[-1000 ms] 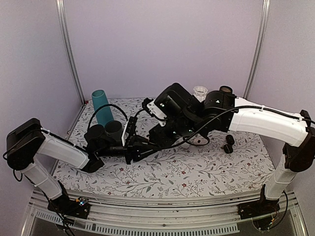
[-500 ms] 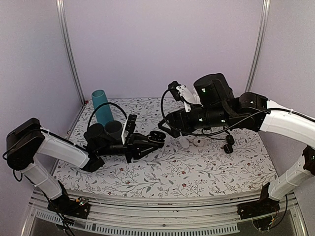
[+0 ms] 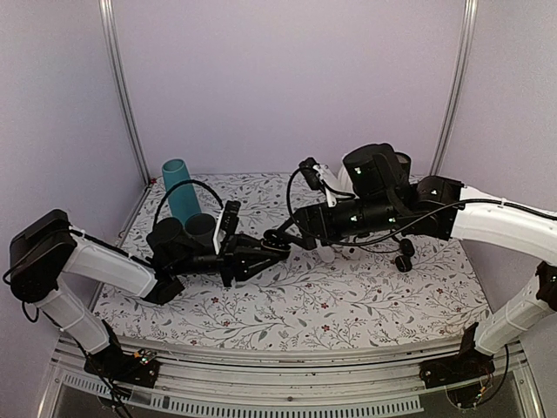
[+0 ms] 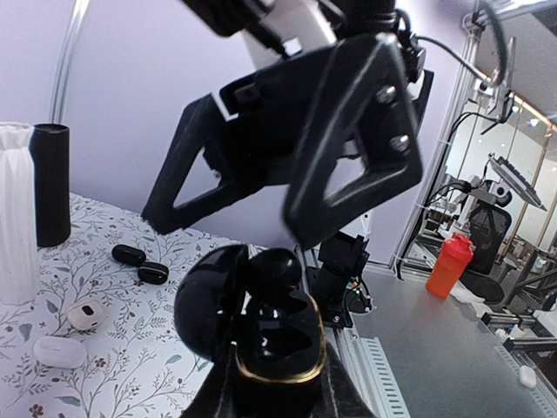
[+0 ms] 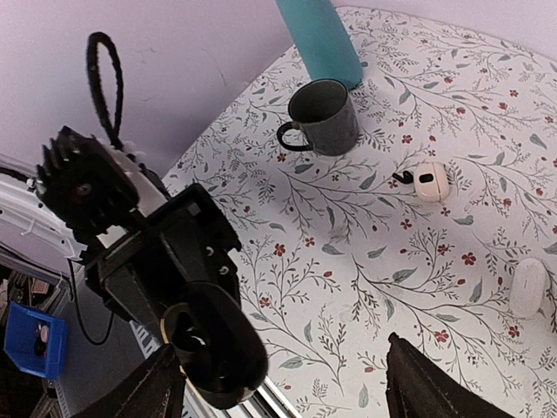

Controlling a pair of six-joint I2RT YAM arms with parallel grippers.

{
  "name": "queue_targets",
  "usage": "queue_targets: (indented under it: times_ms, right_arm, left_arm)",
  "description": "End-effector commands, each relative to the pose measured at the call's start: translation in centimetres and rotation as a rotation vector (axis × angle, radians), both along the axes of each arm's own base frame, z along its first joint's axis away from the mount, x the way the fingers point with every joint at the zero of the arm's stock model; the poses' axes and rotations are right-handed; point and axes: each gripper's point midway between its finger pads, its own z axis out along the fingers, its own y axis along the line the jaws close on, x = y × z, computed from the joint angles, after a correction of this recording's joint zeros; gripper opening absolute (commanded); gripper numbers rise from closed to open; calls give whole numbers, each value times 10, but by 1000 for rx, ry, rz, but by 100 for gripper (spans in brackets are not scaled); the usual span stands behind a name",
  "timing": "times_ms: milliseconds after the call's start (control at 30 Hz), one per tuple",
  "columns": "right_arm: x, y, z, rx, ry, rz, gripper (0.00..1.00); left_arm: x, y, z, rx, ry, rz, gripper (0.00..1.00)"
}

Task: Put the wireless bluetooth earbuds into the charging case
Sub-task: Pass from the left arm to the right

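Left gripper (image 3: pixel 259 253) clamps the open case (image 4: pixel 265 326); right gripper (image 3: pixel 294 233) hovers close over it, spread wide and empty. Next, probably: fetch an earbud (image 3: pixel 406 247) from 3 o'clock.

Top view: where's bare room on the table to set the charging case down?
Bare: near strip of the table, between the charging case and front rail. Crowded: teal tumbler and mug back left; black pieces mid right.

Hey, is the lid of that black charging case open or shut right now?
Open. In the left wrist view the charging case has its lid swung back, exposing the gold-rimmed interior.
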Motion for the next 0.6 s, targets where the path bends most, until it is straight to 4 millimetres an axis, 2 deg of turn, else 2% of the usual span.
queue_targets:
  times_ms: [0, 367, 567]
  right_arm:
    - [6, -3, -13, 26, 72, -4, 80]
    - [7, -12, -26, 18, 117, -9, 80]
    - [-4, -6, -28, 56, 154, 43, 79]
  left_arm:
    - [-4, 5, 24, -63, -48, 5, 0]
    - [-4, 7, 26, -68, -58, 14, 0]
    - [-4, 10, 31, -86, -78, 29, 0]
